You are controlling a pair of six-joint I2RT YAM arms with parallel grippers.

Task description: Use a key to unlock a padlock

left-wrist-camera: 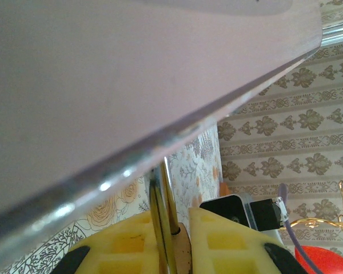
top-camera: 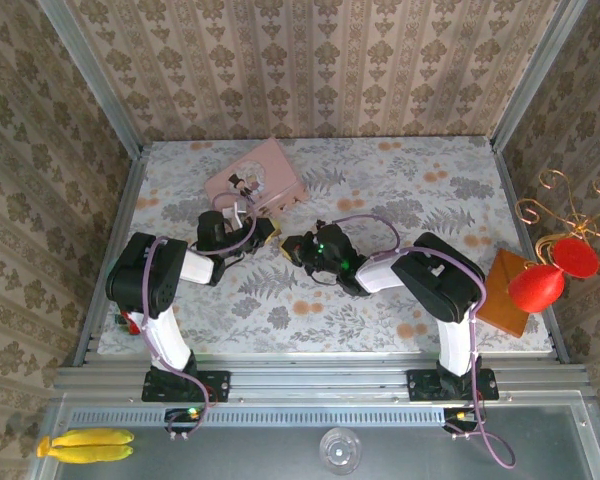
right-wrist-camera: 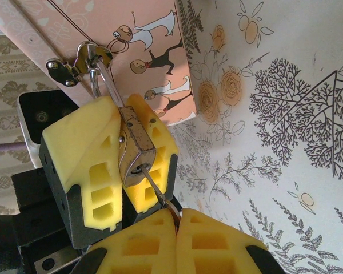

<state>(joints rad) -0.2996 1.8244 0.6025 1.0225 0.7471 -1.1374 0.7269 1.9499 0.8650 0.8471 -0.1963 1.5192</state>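
The small brass padlock [right-wrist-camera: 136,147] sits clamped between the yellow fingers of my left gripper [right-wrist-camera: 123,108], which is shut on its body. Its silver shackle [right-wrist-camera: 103,77] runs up through a metal hasp [right-wrist-camera: 83,57] on the pink cartoon tin [right-wrist-camera: 131,34]. My right gripper [right-wrist-camera: 177,220] is shut on the key [right-wrist-camera: 157,191], and the blade tip sits in the keyhole at the padlock's bottom face. From above, both grippers [top-camera: 267,232] [top-camera: 292,246] meet just in front of the tin [top-camera: 255,178]. In the left wrist view the padlock [left-wrist-camera: 162,222] shows edge-on under the tin [left-wrist-camera: 131,74].
The floral tablecloth [top-camera: 400,200] is boxed in by wallpapered walls. A brown board [top-camera: 502,292], red balloon shapes [top-camera: 537,287] and a gold wire stand [top-camera: 565,205] stand at the right edge. Bananas [top-camera: 85,444] lie off the table at the near left.
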